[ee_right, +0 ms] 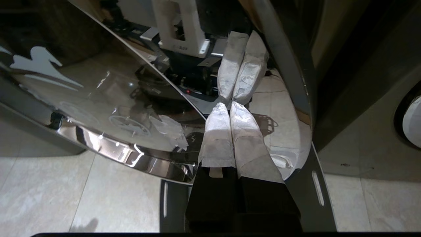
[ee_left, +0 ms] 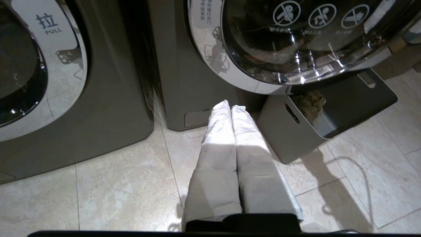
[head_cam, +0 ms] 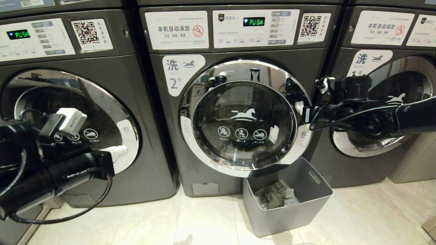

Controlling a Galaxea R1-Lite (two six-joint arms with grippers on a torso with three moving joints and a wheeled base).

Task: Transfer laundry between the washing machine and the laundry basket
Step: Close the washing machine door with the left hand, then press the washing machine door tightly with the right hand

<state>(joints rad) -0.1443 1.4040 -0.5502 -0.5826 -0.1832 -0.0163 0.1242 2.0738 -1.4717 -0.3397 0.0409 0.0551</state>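
Note:
The washing machine [head_cam: 160,143] marked 2 stands in the middle with its chrome-rimmed glass door [head_cam: 243,117] partly open. On the floor under the door's right edge sits the light grey laundry basket [head_cam: 306,207], with the crumpled grey-green laundry [head_cam: 275,194] inside. My right gripper [head_cam: 300,108] is shut and empty, and its white-wrapped fingertips [ee_right: 241,112] rest against the chrome rim [ee_right: 292,108] at the door's right side. Low on the left, my left gripper [ee_left: 230,106] hangs shut and empty above the floor, pointing at the machine's base beside the basket [ee_left: 289,138].
An alike front-loader [head_cam: 68,112] stands to the left and the one marked 1 [head_cam: 391,102] to the right, both doors closed. Pale floor tiles [head_cam: 163,221] stretch in front. The basket's rim [ee_right: 315,191] lies directly below my right gripper.

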